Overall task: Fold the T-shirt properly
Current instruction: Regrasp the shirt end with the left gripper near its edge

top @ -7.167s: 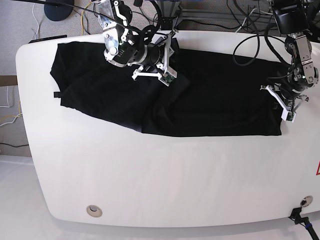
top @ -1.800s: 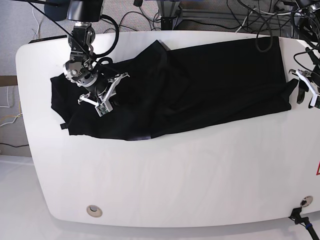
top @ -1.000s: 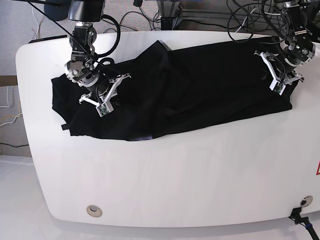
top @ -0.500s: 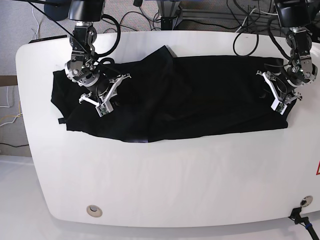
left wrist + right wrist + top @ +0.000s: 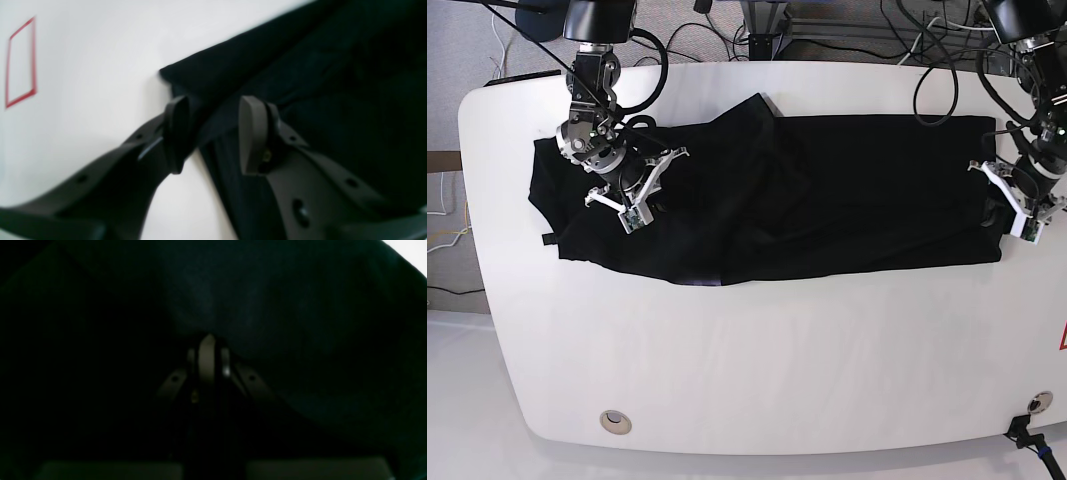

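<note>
The black T-shirt lies spread lengthwise across the far half of the white table, plain side showing, with folds bunched near its left end. My right gripper is on the shirt's left part. In the right wrist view its fingers are pressed together with dark cloth all around. My left gripper is at the shirt's right edge. In the left wrist view it is open, with the shirt's hem running between its jaws. No print shows.
A red outlined mark is on the table to the right of the shirt, also seen at the table's right edge. A round metal insert sits near the front left. Cables hang behind the table.
My left gripper has risen a little, still at the shirt's right edge. The shirt's right part now lies flatter and more stretched. My right gripper has moved left and down.
</note>
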